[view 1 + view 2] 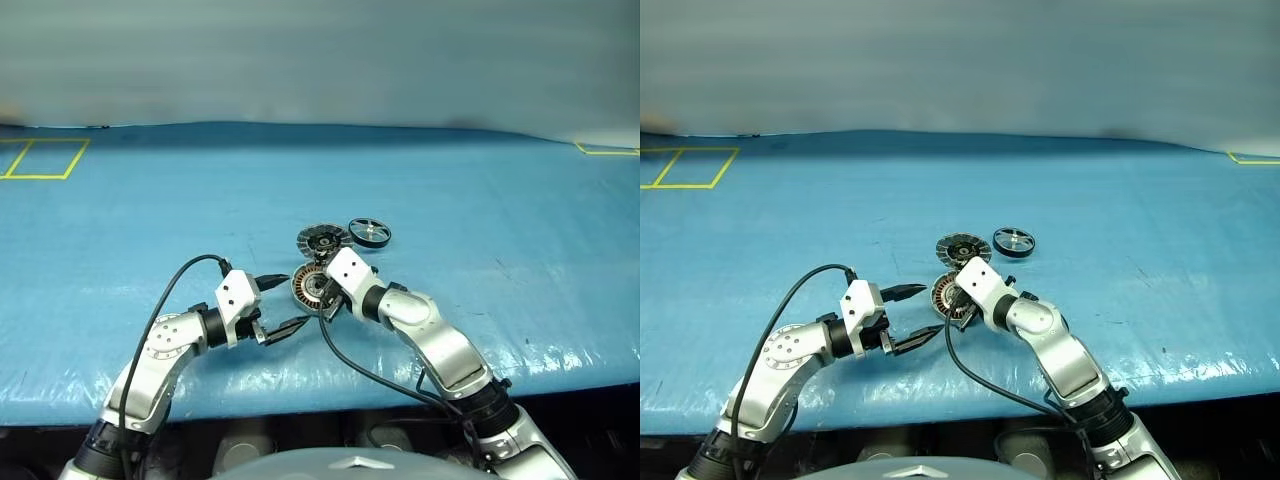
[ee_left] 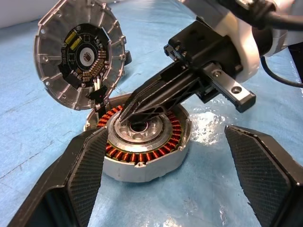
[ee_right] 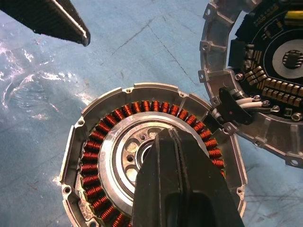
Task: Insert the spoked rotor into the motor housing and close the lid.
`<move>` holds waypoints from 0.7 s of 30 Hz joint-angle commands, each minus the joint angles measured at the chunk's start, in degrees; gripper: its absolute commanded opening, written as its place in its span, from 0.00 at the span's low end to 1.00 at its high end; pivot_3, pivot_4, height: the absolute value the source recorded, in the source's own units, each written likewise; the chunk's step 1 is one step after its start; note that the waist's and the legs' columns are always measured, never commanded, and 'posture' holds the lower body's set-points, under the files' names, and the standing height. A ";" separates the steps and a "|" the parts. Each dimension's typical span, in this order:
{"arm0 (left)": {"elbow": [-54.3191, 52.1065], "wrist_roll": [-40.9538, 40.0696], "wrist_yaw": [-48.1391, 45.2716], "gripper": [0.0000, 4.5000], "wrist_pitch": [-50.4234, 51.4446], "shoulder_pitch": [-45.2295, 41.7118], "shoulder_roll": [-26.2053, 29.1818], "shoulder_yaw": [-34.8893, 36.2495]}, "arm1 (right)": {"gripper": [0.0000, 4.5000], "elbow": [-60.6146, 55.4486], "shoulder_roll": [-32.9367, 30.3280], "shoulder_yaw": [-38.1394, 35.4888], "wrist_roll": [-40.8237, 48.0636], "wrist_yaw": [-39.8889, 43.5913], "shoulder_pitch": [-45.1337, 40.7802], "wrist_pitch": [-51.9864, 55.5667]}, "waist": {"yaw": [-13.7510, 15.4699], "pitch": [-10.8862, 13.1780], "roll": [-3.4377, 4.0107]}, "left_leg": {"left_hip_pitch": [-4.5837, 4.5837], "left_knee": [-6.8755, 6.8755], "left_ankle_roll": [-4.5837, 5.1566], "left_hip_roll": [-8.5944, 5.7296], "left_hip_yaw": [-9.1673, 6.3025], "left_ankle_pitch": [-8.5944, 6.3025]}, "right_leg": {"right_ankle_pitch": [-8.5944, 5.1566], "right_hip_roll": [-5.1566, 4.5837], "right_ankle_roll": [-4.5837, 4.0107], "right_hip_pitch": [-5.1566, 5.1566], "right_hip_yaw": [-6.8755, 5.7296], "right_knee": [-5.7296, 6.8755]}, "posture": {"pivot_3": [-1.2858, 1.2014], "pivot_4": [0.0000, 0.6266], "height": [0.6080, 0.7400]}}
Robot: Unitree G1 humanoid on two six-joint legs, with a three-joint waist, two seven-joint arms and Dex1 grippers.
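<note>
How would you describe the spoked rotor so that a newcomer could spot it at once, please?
On the blue table, three round parts cluster just beyond the right gripper. The spoked rotor lies farthest right, apart from the hinged pair: a small black-rimmed wheel with silver spokes, without copper windings.

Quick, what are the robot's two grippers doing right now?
Left gripper: open, holding nothing, beside the motor housing.
Right gripper: shut, holding nothing, its tips on the housing's central hub.
</note>
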 commanded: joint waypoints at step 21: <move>8.73 0.82 -3.23 0.94 -8.80 -0.47 -1.65 0.30 | 0.00 -0.54 6.15 -9.40 12.87 2.78 4.54 -5.17 | -0.21 0.83 0.20 | -0.48 -0.05 0.06 0.03 0.02 -0.06 | 0.00 0.10 -0.04 -0.22 0.00 -0.06 | 0.52 0.24 1.00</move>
